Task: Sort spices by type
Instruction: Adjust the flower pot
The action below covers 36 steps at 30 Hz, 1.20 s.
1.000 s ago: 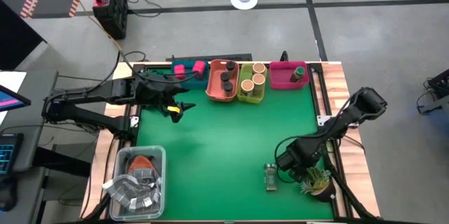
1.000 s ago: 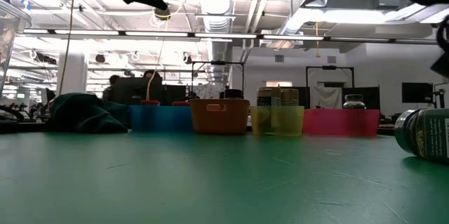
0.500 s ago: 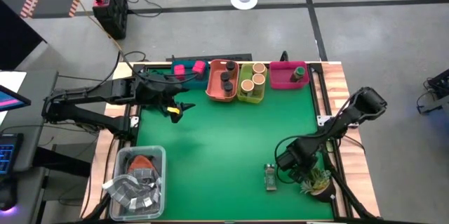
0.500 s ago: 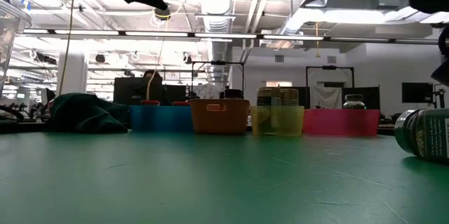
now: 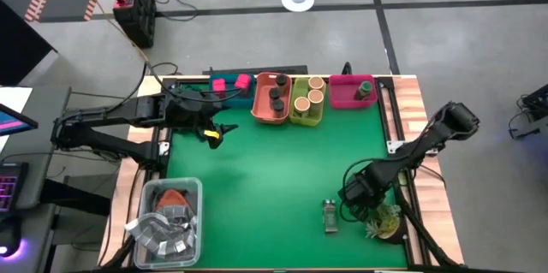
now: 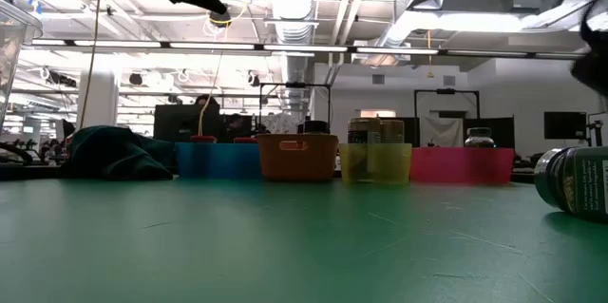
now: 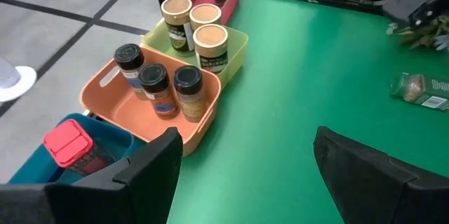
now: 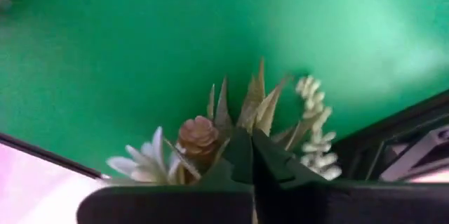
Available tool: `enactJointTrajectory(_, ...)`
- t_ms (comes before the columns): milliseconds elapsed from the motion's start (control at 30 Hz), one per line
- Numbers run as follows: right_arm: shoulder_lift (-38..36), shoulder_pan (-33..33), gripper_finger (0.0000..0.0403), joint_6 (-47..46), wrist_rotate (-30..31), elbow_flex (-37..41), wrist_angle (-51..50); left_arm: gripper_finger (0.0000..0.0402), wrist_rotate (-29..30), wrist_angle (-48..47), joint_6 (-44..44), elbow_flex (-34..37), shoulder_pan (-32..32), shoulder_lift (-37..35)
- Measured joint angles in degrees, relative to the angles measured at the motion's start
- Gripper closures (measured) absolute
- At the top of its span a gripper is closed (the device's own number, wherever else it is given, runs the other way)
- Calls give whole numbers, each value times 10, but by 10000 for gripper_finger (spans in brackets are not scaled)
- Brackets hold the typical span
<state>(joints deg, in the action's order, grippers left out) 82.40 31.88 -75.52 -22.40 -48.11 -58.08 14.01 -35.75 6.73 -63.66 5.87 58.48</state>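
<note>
A: Where is the loose spice jar (image 5: 330, 215)?

B: On the green table (image 5: 274, 170), at its near right, lying on its side just beside the plant sprig (image 5: 384, 218). In the high view its long axis runs from the near edge toward the trays. In the low view it shows at the right edge, lid end toward the left.

A: And the right gripper (image 8: 251, 155)?

B: It hangs over the sprig, jaws pressed together; whether leaves are pinched between them, I cannot tell.

A: The left gripper (image 7: 245, 171)?

B: Raised near the blue tray (image 5: 224, 90) at the far left, jaws wide apart, nothing between them.

A: The sorted spices?

B: All upright: three dark-lidded jars (image 7: 156, 83) in the orange tray (image 7: 105, 90), three tan-topped cylinders (image 7: 194, 29) in the yellow-green tray (image 7: 235, 45), one green-topped jar (image 5: 366, 89) in the pink tray (image 5: 342, 95), pink boxes (image 5: 231, 83) in the blue one.
</note>
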Motion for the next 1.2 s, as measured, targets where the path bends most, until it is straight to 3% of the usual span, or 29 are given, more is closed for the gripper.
enactJointTrajectory(233,-40,28,390,-52,75,-53,-45,96,2,1,-8,0,0,0)
enactJointTrajectory(433,-44,114,390,-120,108,-119,-103,96,2,1,-10,0,0,0)
enactJointTrajectory(633,-40,192,381,-221,109,-123,-76,96,2,1,-20,0,0,0)
enactJointTrajectory(800,-24,228,310,-247,100,-123,-55,96,2,1,-20,0,0,0)
enactJointTrajectory(1067,-24,232,157,-260,83,-123,-40,96,1,5,-15,0,0,0)
enactJointTrajectory(1200,-36,231,117,-271,77,-147,-70,96,1,6,-15,0,0,0)
